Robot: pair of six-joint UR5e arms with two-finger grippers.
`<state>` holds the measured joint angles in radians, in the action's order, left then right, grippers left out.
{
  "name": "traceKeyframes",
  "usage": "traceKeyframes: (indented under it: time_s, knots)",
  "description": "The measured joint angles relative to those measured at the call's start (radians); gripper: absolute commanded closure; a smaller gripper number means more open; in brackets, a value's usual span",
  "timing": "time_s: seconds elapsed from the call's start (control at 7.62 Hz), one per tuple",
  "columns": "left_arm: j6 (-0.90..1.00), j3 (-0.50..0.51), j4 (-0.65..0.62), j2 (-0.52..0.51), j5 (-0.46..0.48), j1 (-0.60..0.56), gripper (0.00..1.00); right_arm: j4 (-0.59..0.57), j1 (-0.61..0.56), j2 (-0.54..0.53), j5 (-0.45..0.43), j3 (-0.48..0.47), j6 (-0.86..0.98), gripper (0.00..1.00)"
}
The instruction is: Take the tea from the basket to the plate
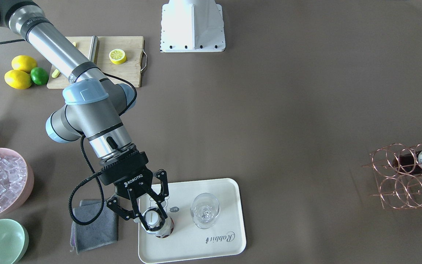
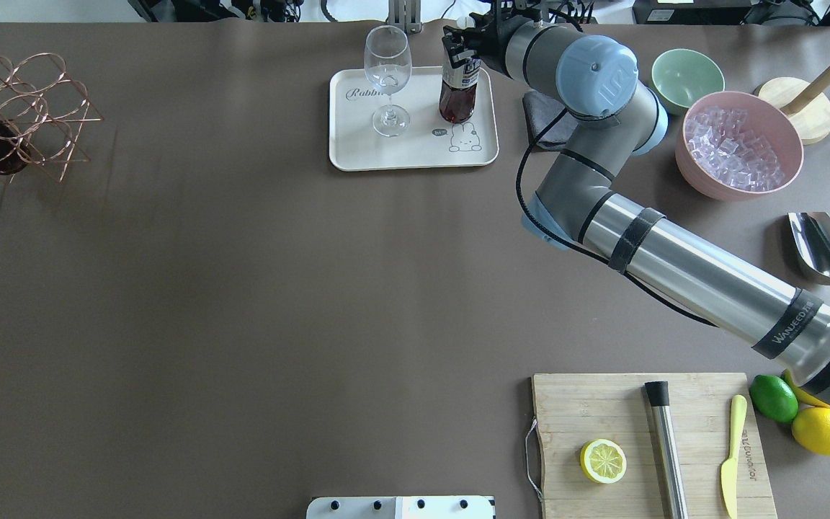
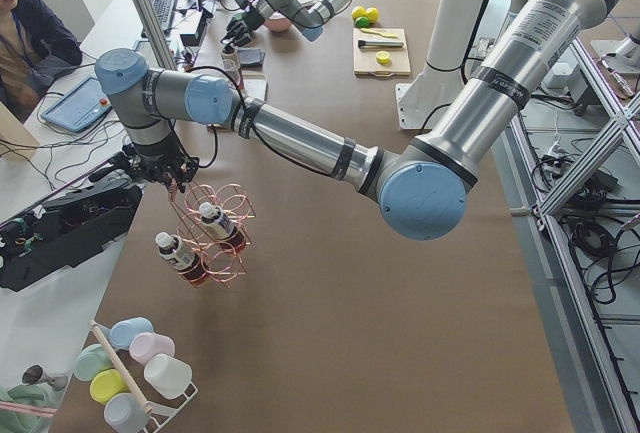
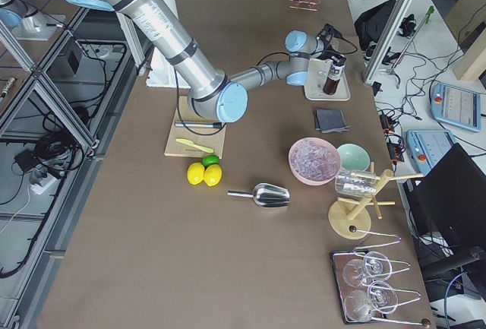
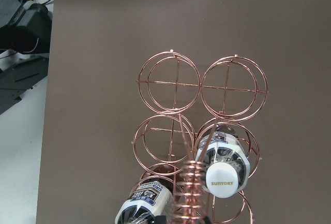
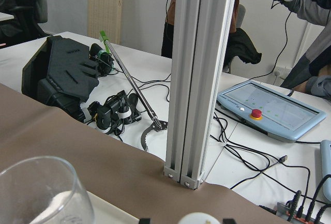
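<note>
tea on plate: one tea (image 2: 456,101) stands upright on the plate (image 1: 181,249), by the bear print and just beside the stemmed glass (image 1: 204,211), not touching it.
right tool: the right tool (image 1: 150,212) reaches that tea at a slant from the side, one finger down each side of the white cap. It is spread, not pinching; the right wrist view shows a gap between the cap and one finger.
key relation: the bottle's long axis is vertical and the tool is tilted well off that axis. My read is that the clean exit is straight up. Sideways drift would catch the cap and could tip the bottle toward the glass.
basket: the basket (image 5: 175,83) is at the end of the worktop (image 1: 269,128) on the robot's left, well apart from the plate.
basket teas: two remain, a capped one (image 5: 223,175) and a second one (image 5: 147,206). They lie in separate ring cells, long axes along the cells, tops toward the left wrist camera.
left tool: the left tool (image 3: 170,175) is over the basket at its wire handle (image 5: 190,188). It is closed on the handle.
nearer arm: the left arm is nearer the basket teas; the right arm is far across the worktop.
progress: looks like one of three is delivered, at the release stage.
</note>
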<state>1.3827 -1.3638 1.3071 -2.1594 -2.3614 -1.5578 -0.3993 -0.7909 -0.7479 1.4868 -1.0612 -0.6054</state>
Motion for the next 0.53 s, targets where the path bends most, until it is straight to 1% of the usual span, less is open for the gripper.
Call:
traceKeyframes:
  time_s: [0.53]
  knots:
    - [0.011, 0.118, 0.077, 0.007, 0.004, -0.048, 1.00, 0.004, 0.000, 0.001, 0.001, -0.004, -0.015, 0.00]
